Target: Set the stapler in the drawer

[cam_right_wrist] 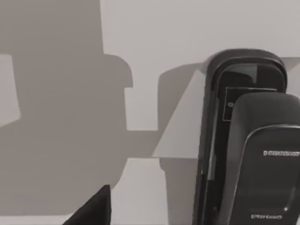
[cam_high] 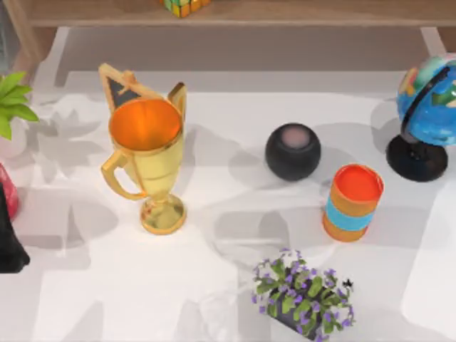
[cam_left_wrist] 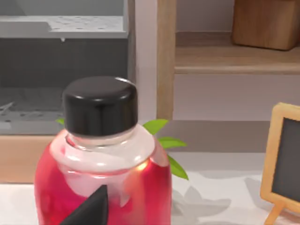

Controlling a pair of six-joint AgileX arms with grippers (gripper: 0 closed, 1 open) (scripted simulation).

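— Where was the stapler (cam_right_wrist: pixel 248 150) at that moment?

— Flat on the white table (cam_right_wrist: pixel 140 37), close in front of the right gripper (cam_right_wrist: pixel 91 208) and a little to one side of it. Nothing was touching it as far as I could see. It was a black, long-bodied one, with its lid side facing up at the wrist camera.

— Was the right gripper spread or pressed together?

— I could not tell. It hung near the stapler, apart from it.

— And the other arm?

— The left gripper (cam_left_wrist: pixel 91 208) sat idle at the table's left side. A red bottle (cam_left_wrist: pixel 103 187) with a black cap (cam_left_wrist: pixel 100 104) stood right in front of it. Again, spread or closed, I could not tell.

— Any sign of the drawer?

— Beyond the bottle, farther ahead of the left gripper, stood a grey cabinet (cam_left_wrist: pixel 61 28). I took that as the likely place for the drawer, though I could not say whether it was pulled out.

— So how far along was the job?

— Barely begun, by my reckoning. The stapler was not gripped, not lifted and not stowed. Closing on it, carrying it across and setting it inside were all left to do.
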